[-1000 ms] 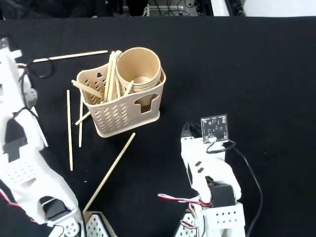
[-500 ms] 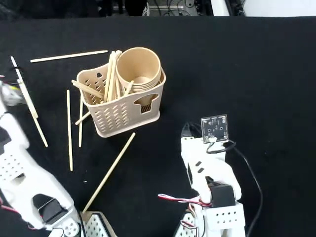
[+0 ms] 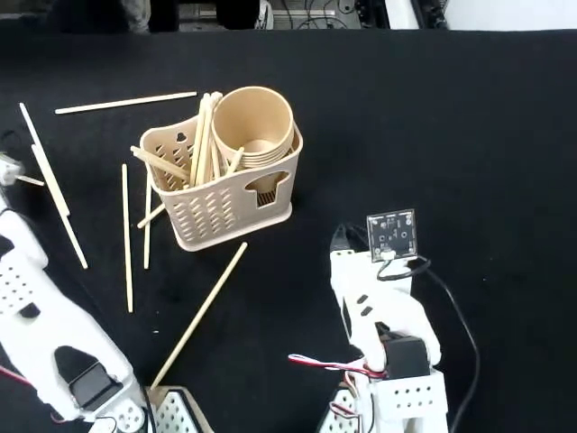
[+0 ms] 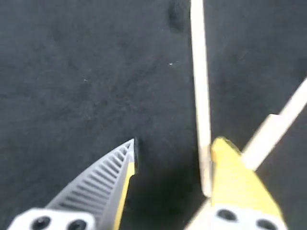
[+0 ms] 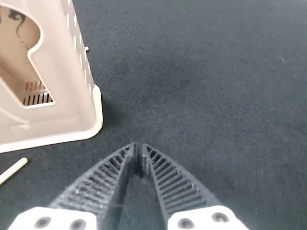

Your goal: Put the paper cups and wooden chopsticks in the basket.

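The left tool [image 4: 175, 143] is spread wide over a wooden chopstick [image 4: 200, 96] lying on the surface [image 3: 451, 135] against one finger, ungrasped. The right tool [image 5: 139, 146] sits clenched and empty beside the basket [image 3: 225, 212], which holds the paper cups [image 3: 255, 122]. The step looks like a chopstick pickup; the next move calls for closing squarely on it.

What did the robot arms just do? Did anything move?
The left arm pulled back toward the table's left side with the left gripper open. That uncovered two chopsticks lying on the black cloth. The basket, the paper cups in it, the other chopsticks and the right gripper stayed put.
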`<state>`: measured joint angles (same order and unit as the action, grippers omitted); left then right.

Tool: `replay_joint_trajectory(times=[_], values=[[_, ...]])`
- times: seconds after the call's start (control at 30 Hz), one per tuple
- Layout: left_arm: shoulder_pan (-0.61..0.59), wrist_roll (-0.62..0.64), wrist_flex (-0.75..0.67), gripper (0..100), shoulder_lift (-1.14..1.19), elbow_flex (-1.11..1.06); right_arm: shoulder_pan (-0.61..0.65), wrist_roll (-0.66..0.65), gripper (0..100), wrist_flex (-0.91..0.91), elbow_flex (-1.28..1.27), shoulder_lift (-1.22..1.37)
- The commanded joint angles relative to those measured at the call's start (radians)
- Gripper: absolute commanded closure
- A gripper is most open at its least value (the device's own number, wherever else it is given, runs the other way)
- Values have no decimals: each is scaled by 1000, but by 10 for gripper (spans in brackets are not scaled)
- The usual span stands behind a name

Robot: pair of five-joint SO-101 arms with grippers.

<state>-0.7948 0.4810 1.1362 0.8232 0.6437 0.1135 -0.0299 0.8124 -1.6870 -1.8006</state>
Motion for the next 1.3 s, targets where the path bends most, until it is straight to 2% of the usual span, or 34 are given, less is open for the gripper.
replay_joint_trajectory(times=[0.0,0.1,0.3,0.53,0.63,0.7,0.83,1.03,1.27], values=[[-1,68,-12,690,120,159,11,5,983,3,4,-85],[-7,71,61,759,186,266,11,5,983,3,4,-85],[-4,66,252,971,258,538,11,5,983,3,4,-85],[2,60,499,971,292,789,9,5,983,3,4,-85],[15,0,606,971,288,906,9,5,983,3,4,-85],[30,-28,629,971,287,958,9,5,983,3,4,-85],[51,-64,628,971,284,949,9,5,983,3,4,-85],[174,-382,628,971,282,737,9,5,983,3,4,-85],[217,-423,628,971,282,664,9,5,983,3,4,-85]])
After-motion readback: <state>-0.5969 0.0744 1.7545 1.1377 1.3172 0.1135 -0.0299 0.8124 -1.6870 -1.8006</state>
